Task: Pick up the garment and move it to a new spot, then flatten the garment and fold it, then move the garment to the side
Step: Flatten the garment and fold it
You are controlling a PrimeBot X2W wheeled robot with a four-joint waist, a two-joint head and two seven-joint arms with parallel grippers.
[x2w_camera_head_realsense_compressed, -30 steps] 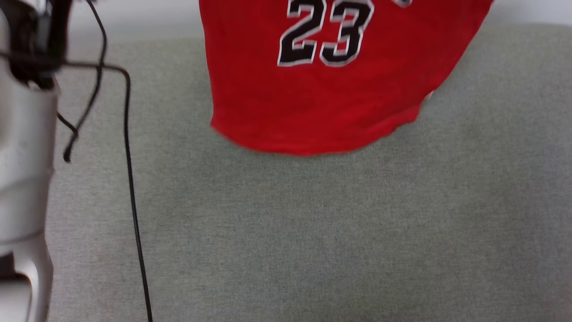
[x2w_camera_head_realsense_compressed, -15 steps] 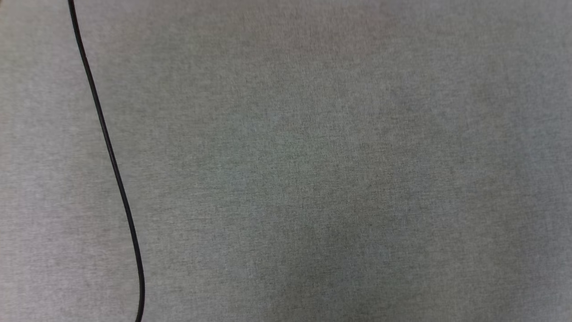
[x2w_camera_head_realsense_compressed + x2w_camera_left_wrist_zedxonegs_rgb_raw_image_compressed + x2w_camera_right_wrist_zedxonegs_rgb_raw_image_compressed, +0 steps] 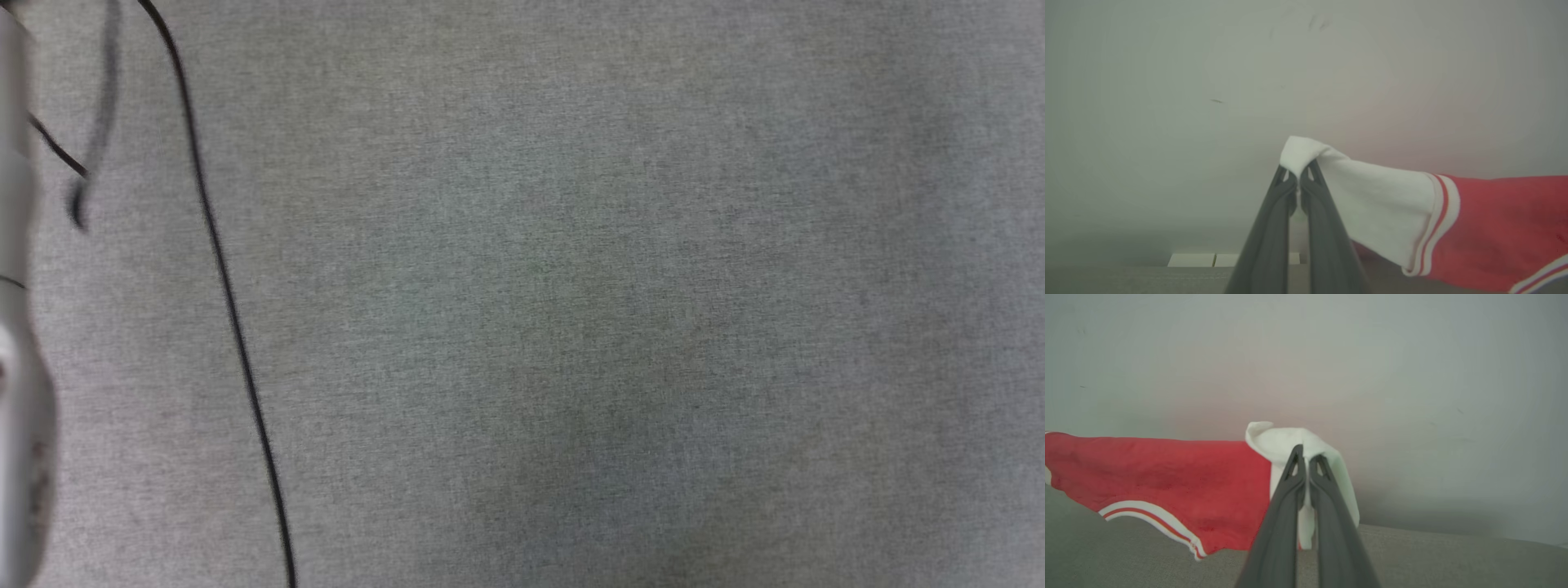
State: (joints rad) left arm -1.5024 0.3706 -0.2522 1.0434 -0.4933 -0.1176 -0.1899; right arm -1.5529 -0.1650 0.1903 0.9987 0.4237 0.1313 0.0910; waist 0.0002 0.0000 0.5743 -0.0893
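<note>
Left wrist view: our left gripper (image 3: 1298, 174) pinches shut on a white sleeve (image 3: 1372, 196) of the garment (image 3: 1502, 220), and the red body trails to its right. Right wrist view: the right gripper (image 3: 1307, 459) clamps the other sleeve (image 3: 1282, 441), with the body stretching to its left. We judge the lift done; placing, flattening and folding remain. The head view adds a pale forearm (image 3: 16, 392), a black cable (image 3: 233, 327) and the grey cloth surface (image 3: 571, 286).

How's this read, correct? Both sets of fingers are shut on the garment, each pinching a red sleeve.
One thing is off: the sleeves are white, not red. The left fingers and the right fingers are both shut on the garment, each pinching white sleeve cloth. The red is the body past the striped trim. The left and right wrist views show it.
</note>
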